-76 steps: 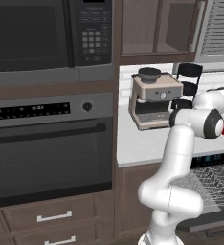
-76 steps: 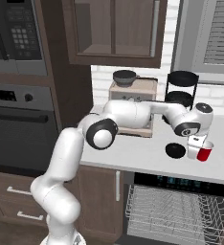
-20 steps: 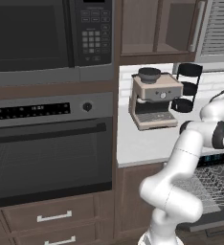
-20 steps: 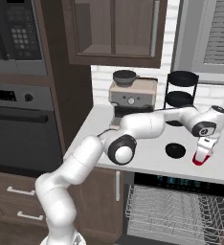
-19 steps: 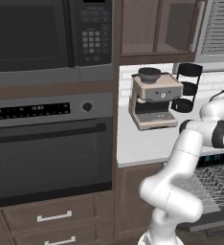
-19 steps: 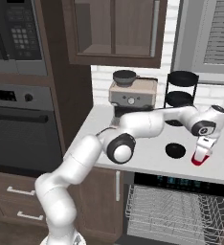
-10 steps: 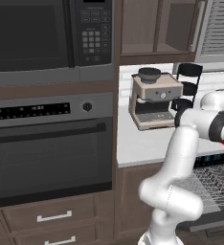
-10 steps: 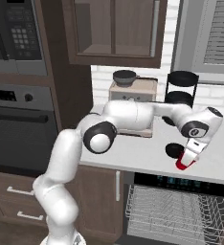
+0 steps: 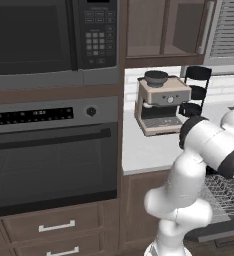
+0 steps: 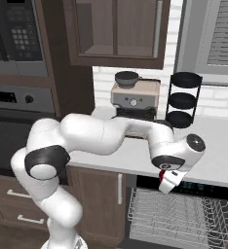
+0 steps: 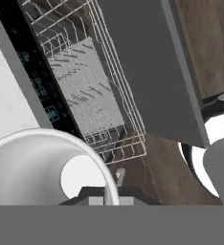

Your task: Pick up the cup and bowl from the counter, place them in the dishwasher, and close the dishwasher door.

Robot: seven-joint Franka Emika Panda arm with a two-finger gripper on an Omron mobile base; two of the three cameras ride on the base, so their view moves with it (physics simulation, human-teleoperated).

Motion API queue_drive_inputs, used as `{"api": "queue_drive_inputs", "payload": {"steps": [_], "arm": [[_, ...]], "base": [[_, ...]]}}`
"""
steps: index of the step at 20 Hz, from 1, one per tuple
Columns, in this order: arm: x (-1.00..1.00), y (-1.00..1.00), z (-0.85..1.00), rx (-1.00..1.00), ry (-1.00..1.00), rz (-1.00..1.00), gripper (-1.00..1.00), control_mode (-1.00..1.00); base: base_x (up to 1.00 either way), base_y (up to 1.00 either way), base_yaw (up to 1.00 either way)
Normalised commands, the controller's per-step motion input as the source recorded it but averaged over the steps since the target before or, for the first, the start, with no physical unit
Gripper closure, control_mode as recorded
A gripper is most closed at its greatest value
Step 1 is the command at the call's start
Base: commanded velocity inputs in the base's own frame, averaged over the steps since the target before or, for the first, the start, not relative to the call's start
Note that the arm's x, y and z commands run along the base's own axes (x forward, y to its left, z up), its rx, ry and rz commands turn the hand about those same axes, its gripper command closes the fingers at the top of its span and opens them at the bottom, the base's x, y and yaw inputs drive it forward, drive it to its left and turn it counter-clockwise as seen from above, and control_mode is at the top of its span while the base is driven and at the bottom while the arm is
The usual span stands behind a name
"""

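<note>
arm: bent low past counter (image 10: 135,155) edge | pincer (image 10: 165,181): clamped on cup (image 11: 42,167) | above dishwasher (image 10: 179,219) rack

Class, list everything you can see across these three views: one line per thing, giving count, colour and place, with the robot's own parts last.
cup: one, red, pale rim, held in the fingers at the counter's front edge, above the rack.
counter: one, light grey-white, over brown cabinets.
dishwasher: one, grey wire rack pulled out, below the counter.
dishwasher door: one, dark grey, dropped open.
coffee machine: one, beige, at the back of the counter.
tiered stand: one, black, right of the coffee machine.
oven: one, black glass front.
microwave: one, dark, above the oven.
arm: one, white, dark joints.
</note>
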Motion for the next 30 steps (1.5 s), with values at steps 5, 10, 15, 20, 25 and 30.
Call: {"api": "queue_drive_inputs", "payload": {"steps": [5, 10, 15, 20, 25, 30], "arm": [[-0.85, 0.01, 0.11, 0.00, -0.14, 0.00, 1.00, -1.00], [-0.27, 0.03, 0.00, 0.00, -0.01, 0.00, 1.00, -1.00], [0.00, 0.16, -0.09, 0.04, 0.00, 0.00, 1.00, -1.00], [0.00, 0.24, -0.31, 0.09, 0.01, 0.00, 1.00, -1.00], [0.03, 0.22, -0.45, 0.15, 0.06, 0.00, 1.00, -1.00], [0.17, 0.14, -0.48, 0.22, 0.09, 0.00, 1.00, -1.00]], "base": [[0.00, 0.00, 0.00], [0.00, 0.00, 0.00], [0.00, 0.00, 0.00], [0.00, 0.00, 0.00], [0.00, 0.00, 0.00], [0.00, 0.00, 0.00]]}}
